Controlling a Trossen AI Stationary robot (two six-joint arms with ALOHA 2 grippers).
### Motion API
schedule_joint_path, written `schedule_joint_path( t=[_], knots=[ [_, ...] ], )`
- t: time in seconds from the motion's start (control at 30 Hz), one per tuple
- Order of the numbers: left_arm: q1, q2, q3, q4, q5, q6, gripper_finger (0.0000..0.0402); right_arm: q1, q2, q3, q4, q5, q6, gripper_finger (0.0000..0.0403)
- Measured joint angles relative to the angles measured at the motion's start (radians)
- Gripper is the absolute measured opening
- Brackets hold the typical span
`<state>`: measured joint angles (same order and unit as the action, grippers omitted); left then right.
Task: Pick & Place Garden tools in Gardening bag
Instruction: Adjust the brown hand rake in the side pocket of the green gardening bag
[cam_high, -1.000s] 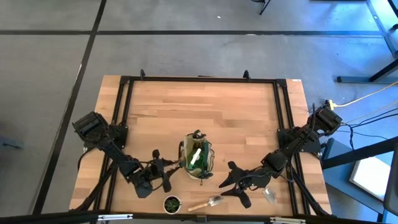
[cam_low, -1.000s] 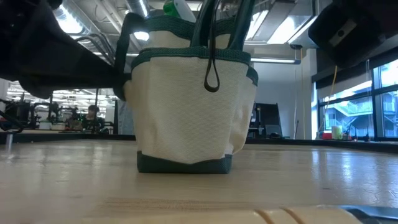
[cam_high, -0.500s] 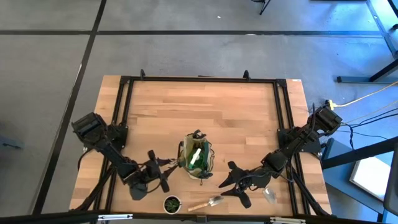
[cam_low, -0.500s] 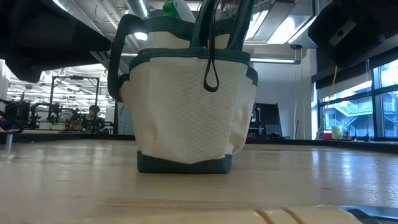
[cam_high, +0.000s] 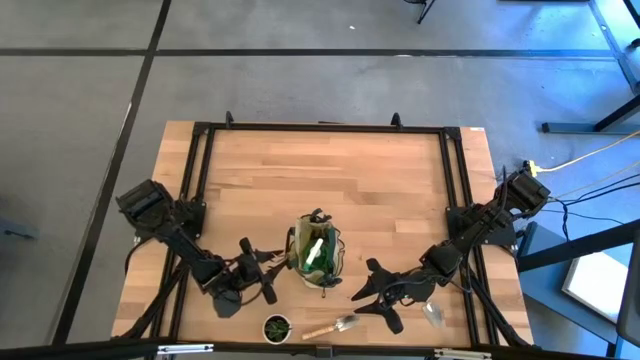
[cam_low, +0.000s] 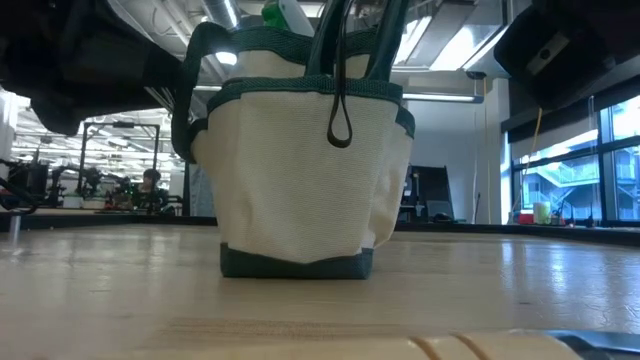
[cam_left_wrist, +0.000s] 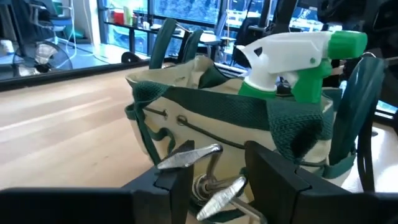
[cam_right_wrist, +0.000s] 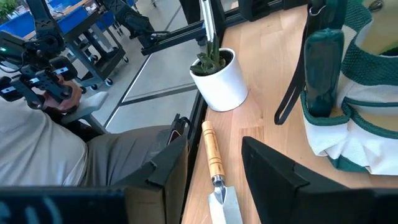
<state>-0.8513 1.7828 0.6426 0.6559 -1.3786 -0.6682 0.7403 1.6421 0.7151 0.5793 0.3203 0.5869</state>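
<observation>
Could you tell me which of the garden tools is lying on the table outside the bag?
The wooden-handled trowel, lying near the table's front edge beside the potted plant; the spray bottle is inside the bag.

arms: two, dark, jointed, boxy bases | left gripper (cam_high: 262, 275): black angular fingers | right gripper (cam_high: 368, 282): same, matte black | cables: possibly thin dark ones along links
</observation>
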Motion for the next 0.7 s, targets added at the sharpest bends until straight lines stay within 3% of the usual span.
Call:
schedule_joint_path(
  t=[0.47, 0.7],
  knots=[
    [-0.065, 0.000, 0.000, -0.003, 0.025, -0.024, 0.0139, 0.000, 0.000, 0.000, -0.007, 0.000, 0.000, 0.0156],
    [-0.063, 0.000, 0.000, -0.092, 0.037, -0.109, 0.0139, 0.000, 0.000, 0.000, -0.007, 0.000, 0.000, 0.0156]
  ],
)
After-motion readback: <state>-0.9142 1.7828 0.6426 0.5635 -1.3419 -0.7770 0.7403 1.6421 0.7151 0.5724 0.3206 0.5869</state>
